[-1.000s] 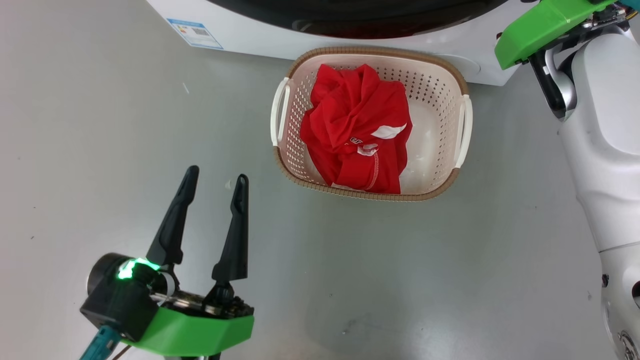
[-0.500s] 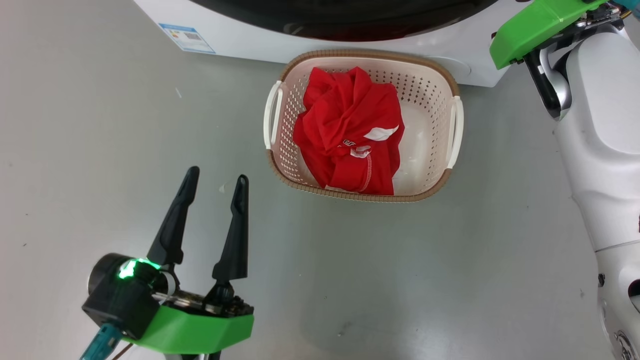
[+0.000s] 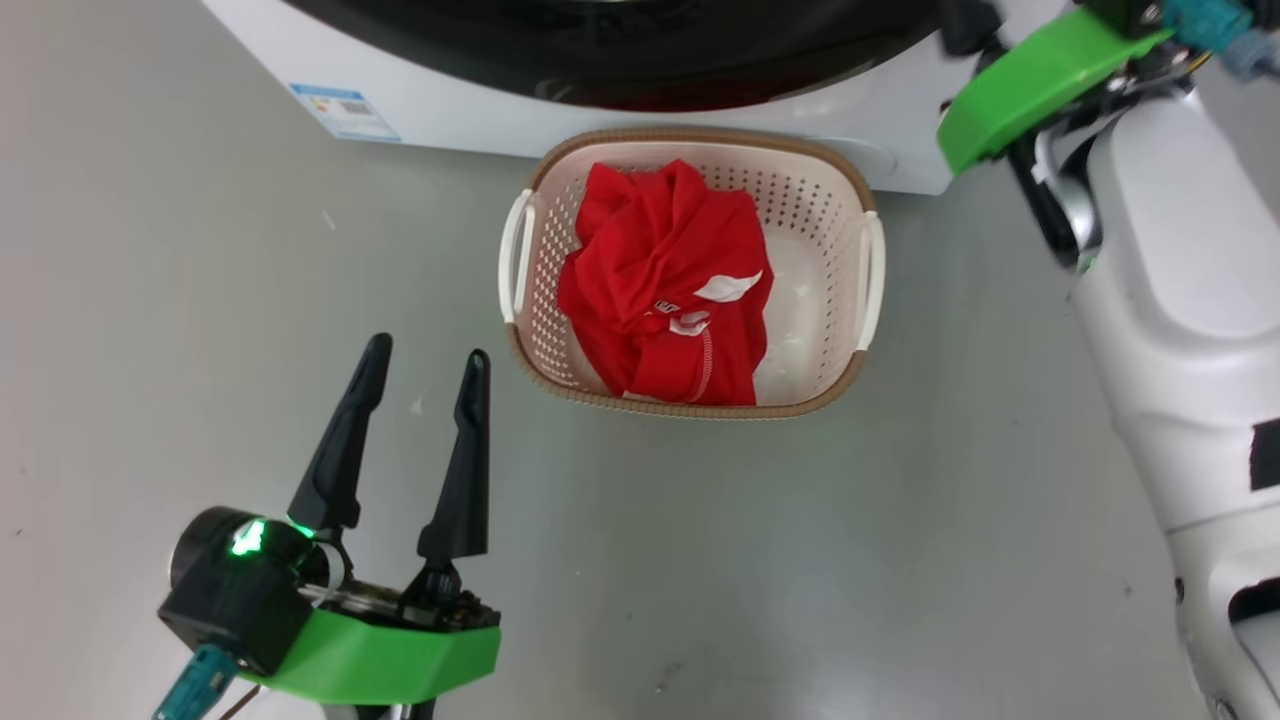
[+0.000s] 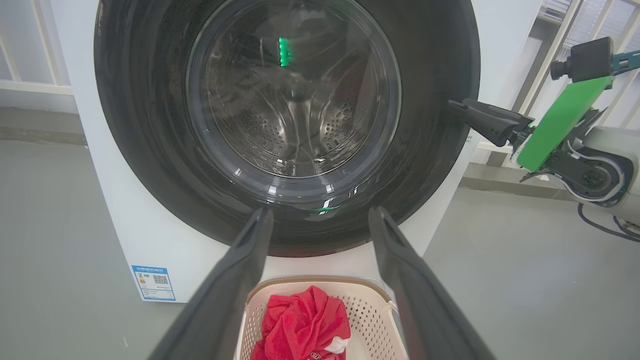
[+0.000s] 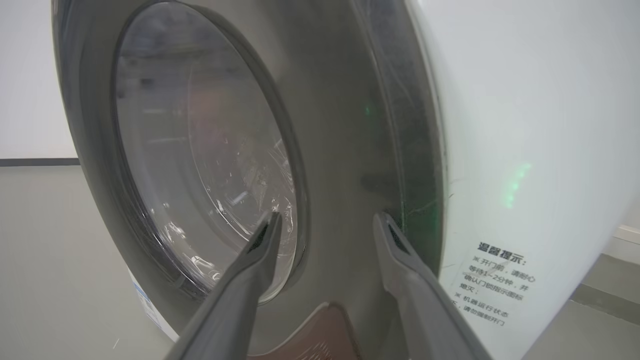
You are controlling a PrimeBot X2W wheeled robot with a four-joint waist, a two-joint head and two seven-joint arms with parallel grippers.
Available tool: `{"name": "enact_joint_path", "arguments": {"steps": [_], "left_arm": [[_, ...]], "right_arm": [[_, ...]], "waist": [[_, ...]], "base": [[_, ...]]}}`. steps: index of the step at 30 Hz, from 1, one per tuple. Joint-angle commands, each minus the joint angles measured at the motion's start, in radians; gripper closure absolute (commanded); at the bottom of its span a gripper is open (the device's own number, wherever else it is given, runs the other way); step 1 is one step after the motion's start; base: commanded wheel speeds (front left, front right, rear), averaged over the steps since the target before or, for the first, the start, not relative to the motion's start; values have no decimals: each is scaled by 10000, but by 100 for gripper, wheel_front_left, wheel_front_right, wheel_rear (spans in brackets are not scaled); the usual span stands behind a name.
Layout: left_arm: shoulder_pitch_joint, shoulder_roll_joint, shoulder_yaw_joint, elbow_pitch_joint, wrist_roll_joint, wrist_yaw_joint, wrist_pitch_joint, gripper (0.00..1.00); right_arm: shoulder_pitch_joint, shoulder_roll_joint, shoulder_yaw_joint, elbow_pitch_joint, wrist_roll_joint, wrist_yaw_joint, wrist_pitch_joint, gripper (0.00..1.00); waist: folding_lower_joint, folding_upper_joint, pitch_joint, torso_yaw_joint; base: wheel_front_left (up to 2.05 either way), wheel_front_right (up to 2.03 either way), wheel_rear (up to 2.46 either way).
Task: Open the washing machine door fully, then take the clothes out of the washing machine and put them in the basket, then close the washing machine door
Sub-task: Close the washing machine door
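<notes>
A: Where is everything?

B: The clothes [image 3: 660, 285] lie in the basket [image 3: 815, 200], ahead and right of the left gripper [image 3: 428, 348], whose 2 fingers stand wide apart over bare floor. The right gripper [image 5: 327, 217] is parted too, holding nothing, with its tips close to the rim of the washing machine door [image 4: 145, 125].

A: Risks?

B: The door looks flush with the washing machine [image 4: 125, 225], but I can't tell whether it has caught. If not, it could swing out. A finger could also snag the rim on withdrawal.
</notes>
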Motion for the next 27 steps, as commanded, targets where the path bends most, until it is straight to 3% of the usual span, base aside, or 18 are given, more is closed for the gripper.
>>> {"name": "enact_joint_path", "arguments": {"steps": [1,16,27], "left_arm": [[-151,116,363,-190,-103,-18,-51,0],[-9,116,752,-89,-893,542,-51,0],[309,116,910,500,-872,430,-51,0]], "right_arm": [[315,255,145,-318,244,-50,-49,0],[2911,538,349,-1856,1000,-50,-49,0],[5176,558,-354,-3176,936,-50,-49,0]], "waist": [[0,0,-148,-152],[0,0,-1034,-1189],[0,0,-2123,-1940]], "base": [[0,0,0],[0,0,0],[0,0,0]]}}
